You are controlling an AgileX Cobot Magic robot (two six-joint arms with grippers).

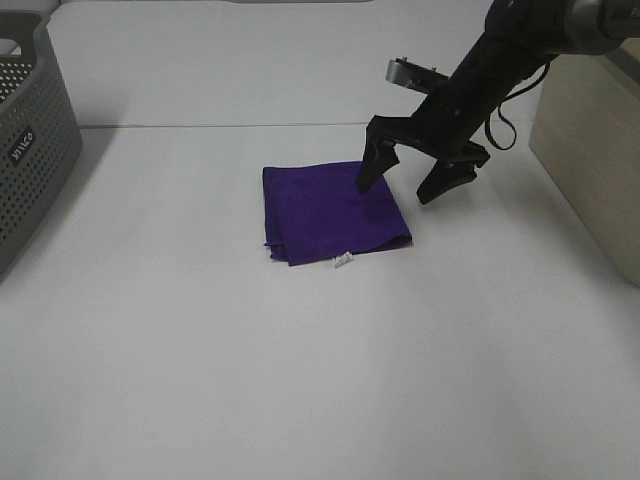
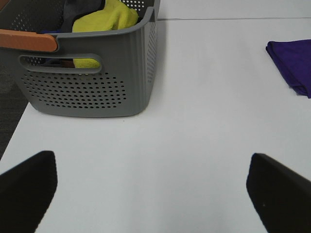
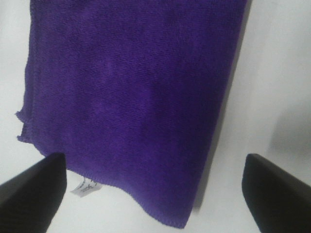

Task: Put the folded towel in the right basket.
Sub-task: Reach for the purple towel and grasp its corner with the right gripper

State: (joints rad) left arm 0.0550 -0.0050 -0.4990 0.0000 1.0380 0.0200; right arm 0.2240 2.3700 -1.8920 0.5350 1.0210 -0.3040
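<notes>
A folded purple towel [image 1: 333,212] lies flat on the white table, a small white tag at its near edge. It fills the right wrist view [image 3: 131,97], and its corner shows in the left wrist view [image 2: 293,63]. My right gripper [image 1: 402,188] is open and hangs just above the towel's far right corner, one finger over the cloth and the other over bare table beside it. My left gripper [image 2: 155,187] is open and empty, off the exterior view; only its two dark fingertips [image 2: 26,187] show. The beige right basket [image 1: 590,150] stands at the right edge.
A grey perforated basket [image 1: 30,150] stands at the table's left edge. In the left wrist view this basket [image 2: 92,87] holds a yellow cloth [image 2: 104,22] and dark items. The table's back edge [image 1: 220,125] runs behind the towel.
</notes>
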